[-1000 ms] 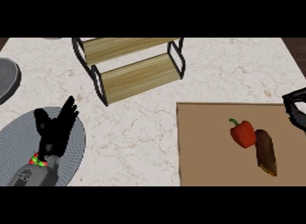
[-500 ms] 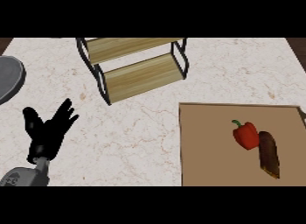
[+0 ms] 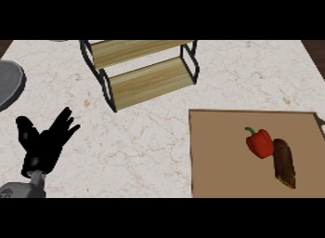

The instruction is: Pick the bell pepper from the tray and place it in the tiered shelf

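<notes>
Left hand [image 3: 47, 142] raised at lower left, fingers straight and spread apart, holding nothing; bell pepper [image 3: 260, 143] well apart on tray [image 3: 220, 158], touching brown roll [image 3: 284, 162]

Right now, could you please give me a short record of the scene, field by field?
bell pepper: red, lying on the tray, untouched
tray: brown, at the counter's right
brown object: dark, elongated, beside the pepper on its right
tiered shelf: two wooden tiers, black frame, both bare
grey plate: at the left edge
left hand: open, fingers up, lower left
right hand: not in view
</notes>
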